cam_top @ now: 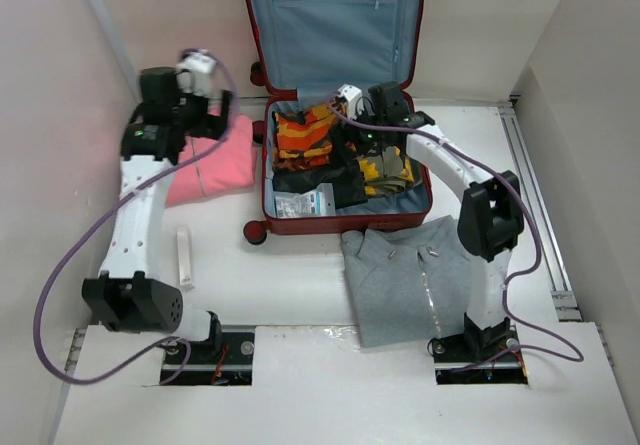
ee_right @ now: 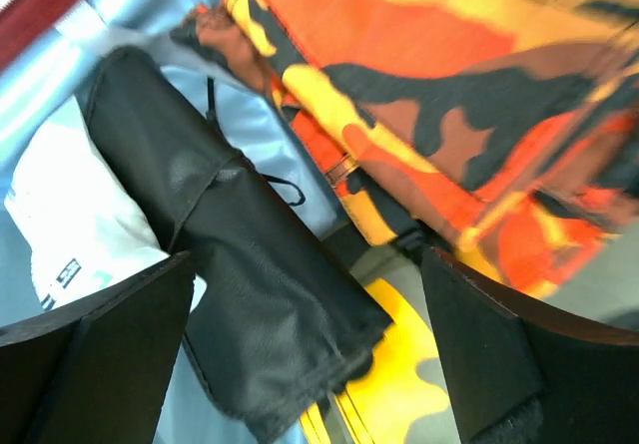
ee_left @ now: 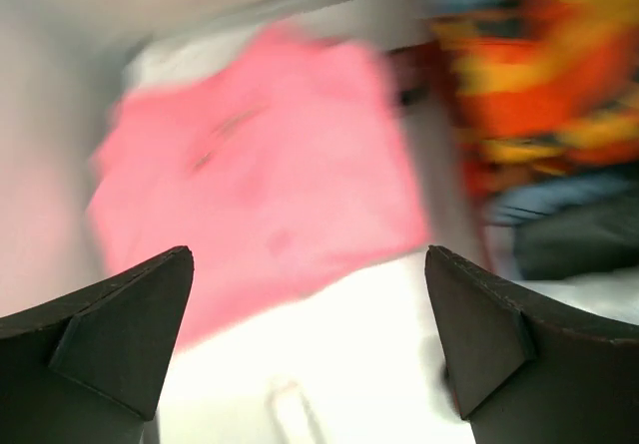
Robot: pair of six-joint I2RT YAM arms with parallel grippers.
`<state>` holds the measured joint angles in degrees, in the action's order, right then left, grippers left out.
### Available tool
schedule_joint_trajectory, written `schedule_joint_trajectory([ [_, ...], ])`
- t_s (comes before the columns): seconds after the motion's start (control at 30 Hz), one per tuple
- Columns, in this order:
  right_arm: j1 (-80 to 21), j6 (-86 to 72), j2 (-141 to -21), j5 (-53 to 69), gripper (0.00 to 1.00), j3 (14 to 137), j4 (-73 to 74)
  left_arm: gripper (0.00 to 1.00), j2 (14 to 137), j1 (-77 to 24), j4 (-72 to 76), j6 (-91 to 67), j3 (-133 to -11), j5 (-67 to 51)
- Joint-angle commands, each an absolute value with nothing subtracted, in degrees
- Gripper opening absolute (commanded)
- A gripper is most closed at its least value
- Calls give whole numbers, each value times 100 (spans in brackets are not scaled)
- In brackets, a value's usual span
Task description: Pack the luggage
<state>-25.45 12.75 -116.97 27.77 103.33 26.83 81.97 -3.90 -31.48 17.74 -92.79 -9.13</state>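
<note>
The dark-red luggage [cam_top: 345, 227] lies open, its blue-lined lid [cam_top: 330, 25] standing up at the back. Inside it lie an orange camouflage garment [cam_top: 305, 133], a black garment [cam_top: 318, 177], a yellow camouflage piece [cam_top: 385, 170] and a white packet [cam_top: 298, 203]. My right gripper [cam_top: 372, 135] hangs open over these contents; in the right wrist view it [ee_right: 308, 264] has the black garment [ee_right: 250, 264] below it and nothing between its fingers. My left gripper [cam_top: 205, 117] is open and empty above the pink garment [cam_top: 215, 160], which is blurred in the left wrist view [ee_left: 270, 155].
A folded grey garment [cam_top: 415, 275] lies on the table in front of the luggage, by the right arm. A white stick-shaped item [cam_top: 184, 257] lies near the left arm. White walls close in on both sides of the table.
</note>
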Motion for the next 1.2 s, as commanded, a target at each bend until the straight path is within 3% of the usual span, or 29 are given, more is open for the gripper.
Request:
schedule_joint_trajectory([
  [0.0, -2646, 1573, -11110, 2295, 100, 10740, 3128, 100, 7735, 385, -3760, 528, -8993, 313],
  [0.03, -2698, 1573, -11109, 2242, 100, 10801, 3259, 100, 7639, 526, -3814, 432, -8800, 995],
  [0.17, -2760, 1828, -11109, 2101, 100, 10915, 3655, 100, 6848, 1256, -3814, 720, -7412, 1624],
  [0.3, -2812, 2109, -11390, 2171, 100, 11117, 4095, 100, 6890, 2028, -4359, 721, -6437, 1556],
  [0.5, -2935, 2312, -11461, 2171, 100, 11180, 4280, 100, 6671, 3523, -3912, 1036, -5609, 1371],
  [0.7, -2988, 2364, -11347, 2171, 100, 11005, 4219, 100, 6732, 3901, -3455, 1090, -4562, 1635],
  [0.87, -2988, 2364, -11215, 2171, 100, 10794, 4104, 100, 6899, 4535, -3208, 1476, -4500, 1240],
  [1.17, -3041, 2364, -10951, 2004, 100, 10512, 3920, 100, 7602, 4535, -2822, 1670, -4184, 1047],
])
